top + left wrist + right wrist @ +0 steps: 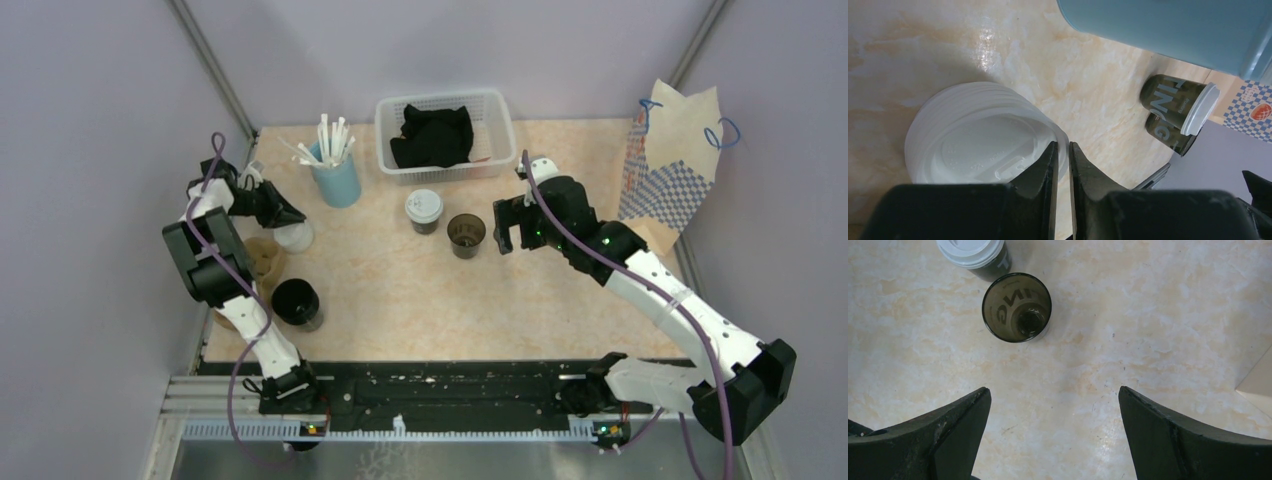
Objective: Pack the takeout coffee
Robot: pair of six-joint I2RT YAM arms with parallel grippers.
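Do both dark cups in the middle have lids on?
No, the lidded cup is covered, but the open cup beside it has nothing on top.

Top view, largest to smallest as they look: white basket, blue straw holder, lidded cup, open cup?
1. white basket
2. blue straw holder
3. lidded cup and open cup look about alike, so I won't rank them.

Smooth, faintly glossy marbled laminate on the desk (1013,55). Translucent white plastic, semi-matt, for the stacked lids (978,145). Matt dark printed paper on the lidded cup (1173,100). Soft black cloth (432,138) in the white plastic basket (503,135). Matt black fingers (948,435).
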